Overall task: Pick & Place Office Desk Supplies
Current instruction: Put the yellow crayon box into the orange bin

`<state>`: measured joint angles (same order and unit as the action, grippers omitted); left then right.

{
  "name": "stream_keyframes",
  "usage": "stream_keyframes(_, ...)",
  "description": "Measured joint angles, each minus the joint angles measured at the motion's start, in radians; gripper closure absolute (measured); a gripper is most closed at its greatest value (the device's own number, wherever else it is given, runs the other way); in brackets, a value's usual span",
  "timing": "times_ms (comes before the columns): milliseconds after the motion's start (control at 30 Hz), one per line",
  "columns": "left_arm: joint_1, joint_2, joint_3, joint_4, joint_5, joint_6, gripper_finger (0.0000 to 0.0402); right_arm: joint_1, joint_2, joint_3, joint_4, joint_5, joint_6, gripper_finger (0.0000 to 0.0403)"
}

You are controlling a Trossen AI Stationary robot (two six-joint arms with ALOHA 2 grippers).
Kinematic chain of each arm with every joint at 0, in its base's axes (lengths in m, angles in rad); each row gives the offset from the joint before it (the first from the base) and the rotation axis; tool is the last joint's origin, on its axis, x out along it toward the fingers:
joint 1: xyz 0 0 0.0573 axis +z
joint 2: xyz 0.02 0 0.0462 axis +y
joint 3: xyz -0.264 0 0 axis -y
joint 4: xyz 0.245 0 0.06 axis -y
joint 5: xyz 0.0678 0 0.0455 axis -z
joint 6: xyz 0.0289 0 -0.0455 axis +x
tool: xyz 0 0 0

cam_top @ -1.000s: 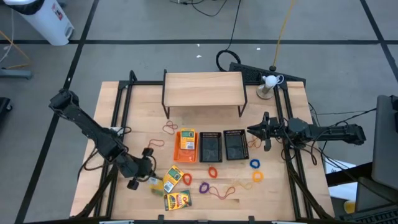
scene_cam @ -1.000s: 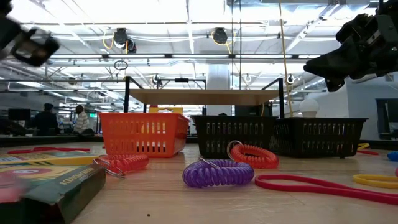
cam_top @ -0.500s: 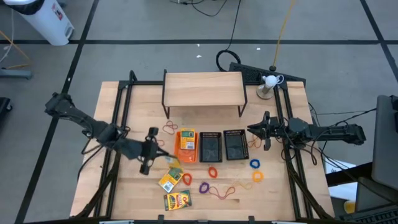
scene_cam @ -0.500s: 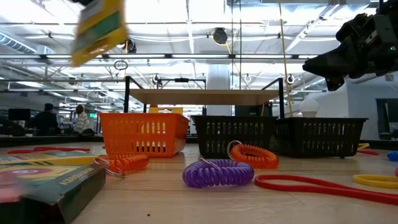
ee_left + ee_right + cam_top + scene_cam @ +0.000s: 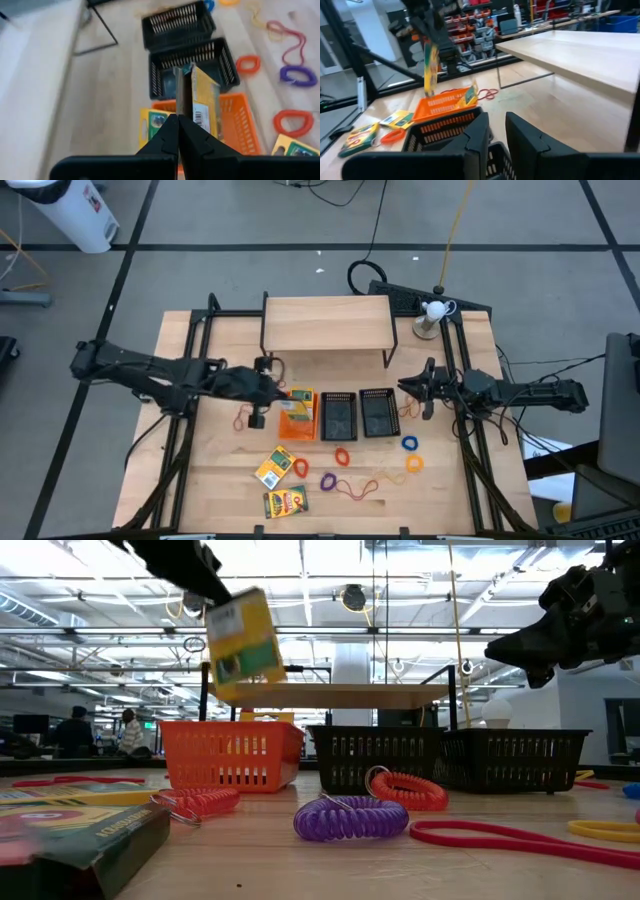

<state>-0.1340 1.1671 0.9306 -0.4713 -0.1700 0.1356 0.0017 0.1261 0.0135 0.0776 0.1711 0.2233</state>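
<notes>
Your left gripper (image 5: pixel 268 402) is hanging above the small orange mesh tray (image 5: pixel 299 417), its fingers (image 5: pixel 170 131) pinched tight on a flat yellow-and-green crayon box (image 5: pixel 202 102), which is dangling edge-down in the air over the tray (in the low view it is showing tilted, well above the tray rim (image 5: pixel 228 727)). A second crayon box (image 5: pixel 301 397) is already lying inside that orange tray at its far end. Two black mesh trays (image 5: pixel 338 416) are sitting side by side just right of the orange one, in a row in front of the large wooden shelf riser (image 5: pixel 326 322). Two more crayon boxes (image 5: pixel 276 467) are lying loose on the light wooden table (image 5: pixel 220 480) near its front edge. You are also seeing coiled loops scattered there: an orange one (image 5: pixel 342 453), a purple one (image 5: pixel 327 480), a blue one (image 5: pixel 409 443) and a thin red band (image 5: pixel 352 489). Your right gripper (image 5: pixel 413 390) is waiting just right of the black trays, raised off the table, jaws slightly parted and gripping nothing.
</notes>
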Motion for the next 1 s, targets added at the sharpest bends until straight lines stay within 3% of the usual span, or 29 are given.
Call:
stream_keyframes(267,0.081,0.139,0.000,-0.003,0.093,0.017,0.0401,0.000,0.014,0.000,-0.002,0.011,0.008,0.0344)
stream_keyframes(433,0.107,0.182,0.000,-0.002,0.066,-0.019,0.0395,0.000,0.031,0.000,-0.003,0.010,0.008,0.0344)
stream_keyframes(633,0.122,0.195,-0.001,0.025,-0.011,-0.089,0.0373,0.000,0.056,0.000,0.006,0.010,0.000,0.0344)
stream_keyframes(1000,0.081,0.195,-0.001,0.114,0.013,-0.081,0.0299,0.000,0.064,0.000,0.014,0.009,0.000,0.0344)
